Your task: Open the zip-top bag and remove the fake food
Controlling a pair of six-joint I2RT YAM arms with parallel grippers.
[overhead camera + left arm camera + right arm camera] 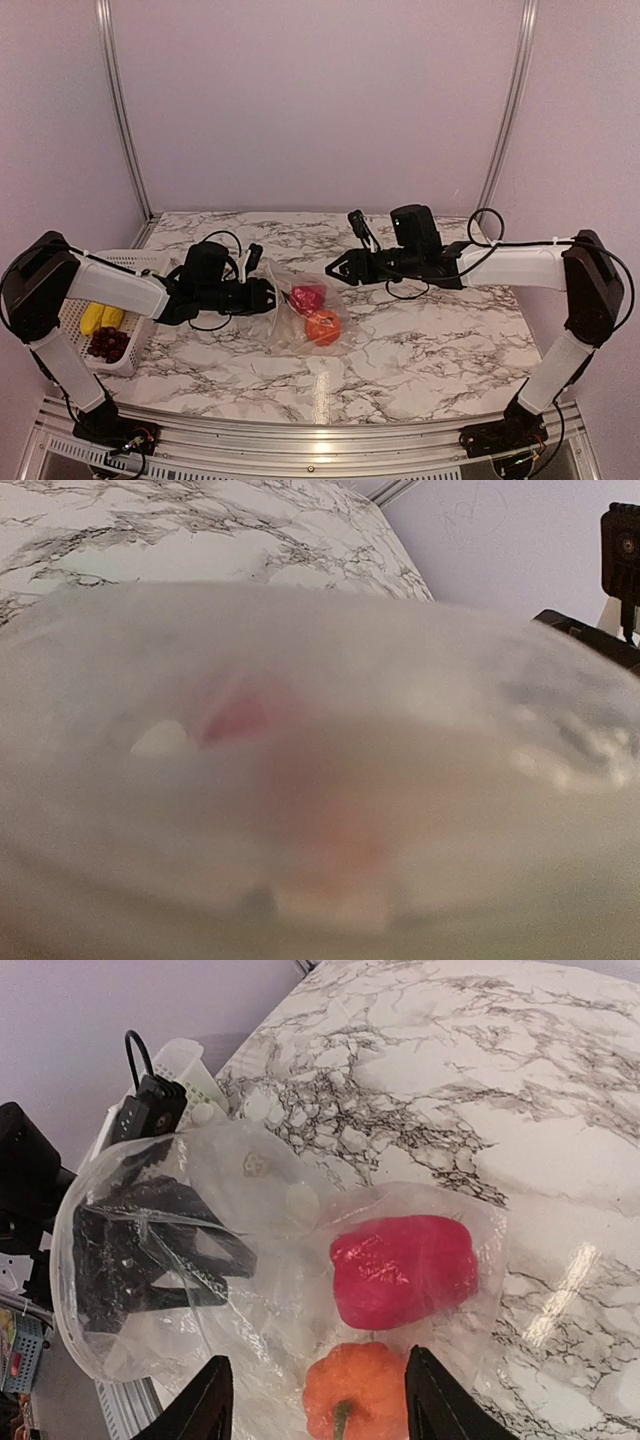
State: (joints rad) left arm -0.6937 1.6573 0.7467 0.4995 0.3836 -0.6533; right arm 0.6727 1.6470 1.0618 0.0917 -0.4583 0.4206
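Note:
The clear zip-top bag (285, 322) lies mid-table with a red piece (308, 298) and an orange piece (322, 327) inside. My left gripper (265, 296) is at the bag's raised left edge and is part open. The bag (400, 680) blurs most of the left wrist view and hides the jaws there. In the right wrist view the left gripper (160, 1250) shows dark through the bag (260, 1300). My right gripper (335, 268) is open and empty. It hovers (325, 1400) beside the red piece (400, 1265).
A white lattice basket (130, 262) stands at the left table edge and holds a yellow banana piece (100, 318) and a dark grape bunch (108, 343). Its rim shows in the right wrist view (185, 1065). The marble table (450, 340) reaches the back wall.

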